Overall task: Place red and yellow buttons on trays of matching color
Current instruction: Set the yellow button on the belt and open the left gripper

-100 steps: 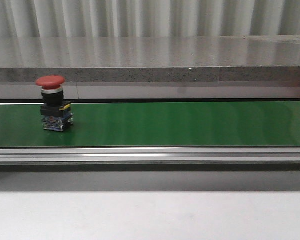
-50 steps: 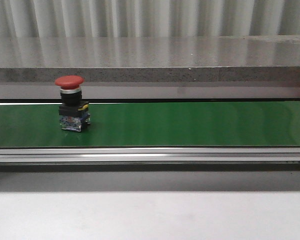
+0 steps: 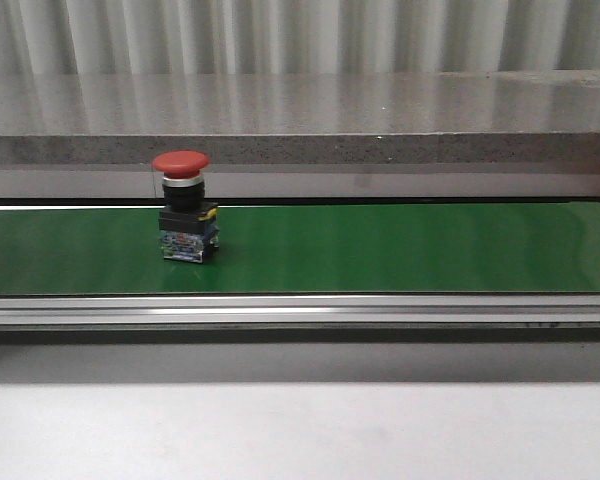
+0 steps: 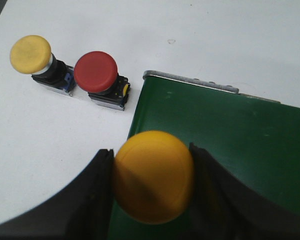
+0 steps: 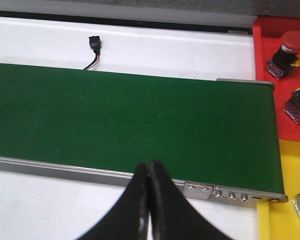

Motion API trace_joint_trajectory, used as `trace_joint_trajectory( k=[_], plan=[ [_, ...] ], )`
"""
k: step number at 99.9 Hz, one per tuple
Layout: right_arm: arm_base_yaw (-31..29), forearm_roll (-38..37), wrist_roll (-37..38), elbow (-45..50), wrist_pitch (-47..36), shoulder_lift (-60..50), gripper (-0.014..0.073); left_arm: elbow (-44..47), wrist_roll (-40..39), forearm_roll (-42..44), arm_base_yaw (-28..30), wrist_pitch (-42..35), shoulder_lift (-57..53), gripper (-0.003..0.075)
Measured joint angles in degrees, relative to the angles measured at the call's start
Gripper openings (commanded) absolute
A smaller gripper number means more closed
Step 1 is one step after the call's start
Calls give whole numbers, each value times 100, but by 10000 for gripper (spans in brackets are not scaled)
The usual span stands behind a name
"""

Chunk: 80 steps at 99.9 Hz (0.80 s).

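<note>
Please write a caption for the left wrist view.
Left gripper holds a yellow mushroom-head button above the green belt.

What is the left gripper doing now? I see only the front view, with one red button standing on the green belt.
Observer: The left gripper is shut on a yellow button, held over the end of the green belt.
Operator: Are more buttons waiting near that arm?
Observer: Yes, a second yellow button and a red button lie side by side on the white table, off the belt.
Operator: And the right gripper?
Observer: The right gripper is shut and holds nothing, above the belt's near rail.
Operator: Is anything on the trays?
Observer: The red tray holds two red buttons.
</note>
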Motion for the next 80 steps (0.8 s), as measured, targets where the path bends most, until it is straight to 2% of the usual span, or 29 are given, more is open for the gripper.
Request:
trace_joint_trajectory(
  k=[13,22,32,44,51,58,80],
  plan=[
    [0,0,0,0,0,0,-67,0,0,-34,0,-21,102,-13],
    [0,0,0,0,0,0,-67,0,23,-59,0,-30,111,55],
    [0,0,0,0,0,0,-67,0,96,-83,0,-30,111,224],
    [0,0,0,0,0,0,-67,0,154,-137,-67,-32,111,502],
    [0,0,0,0,0,0,-67,0,154,-137,-146,-20,111,606],
    [0,0,0,0,0,0,-67,0,164,-145,-268,-10,111,639],
    [0,0,0,0,0,0,-67,0,164,-150,-627,52,-31,640]
  ],
)
